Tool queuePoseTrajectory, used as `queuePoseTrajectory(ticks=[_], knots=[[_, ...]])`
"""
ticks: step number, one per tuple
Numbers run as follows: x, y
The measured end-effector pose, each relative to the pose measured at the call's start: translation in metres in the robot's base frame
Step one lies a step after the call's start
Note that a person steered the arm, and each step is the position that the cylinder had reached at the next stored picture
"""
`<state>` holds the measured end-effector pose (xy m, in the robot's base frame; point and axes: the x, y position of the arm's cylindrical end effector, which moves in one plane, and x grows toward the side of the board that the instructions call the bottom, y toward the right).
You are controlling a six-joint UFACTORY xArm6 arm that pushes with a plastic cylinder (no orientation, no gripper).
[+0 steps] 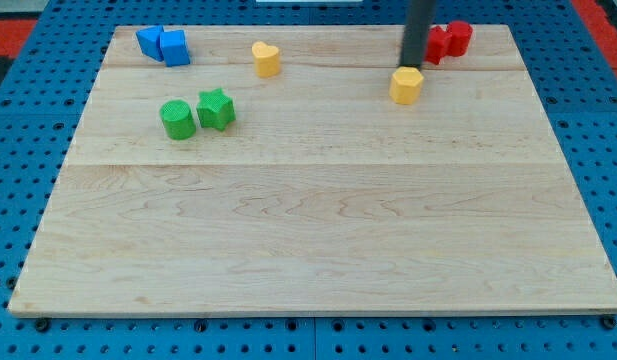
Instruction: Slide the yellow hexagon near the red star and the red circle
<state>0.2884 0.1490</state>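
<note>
The yellow hexagon (407, 85) lies at the view's upper right of the wooden board (318, 240). The dark rod comes down from the view's top, and my tip (415, 65) stands just above the hexagon, touching or almost touching its upper edge. The red star (437, 44) and the red circle (458, 36) sit together near the board's top right corner, a short way up and to the right of the hexagon. The rod hides part of the red star's left side.
A yellow heart-shaped block (266, 59) sits alone at the top middle-left. Two blue blocks (163, 44) lie at the top left corner. A green cylinder (177, 119) and a green star (216, 108) lie at the left.
</note>
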Motion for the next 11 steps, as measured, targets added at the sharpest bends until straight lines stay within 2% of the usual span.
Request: queuePoseTrajectory(ticks=[2, 3, 4, 5, 6, 7, 8, 10, 11], knots=[[-0.030, -0.051], [-0.012, -0.060], [0.021, -0.038], [0.024, -0.005], [0.028, -0.021], [0.059, -0.028], [0.075, -0.011], [0.035, 0.023], [0.030, 0.023]])
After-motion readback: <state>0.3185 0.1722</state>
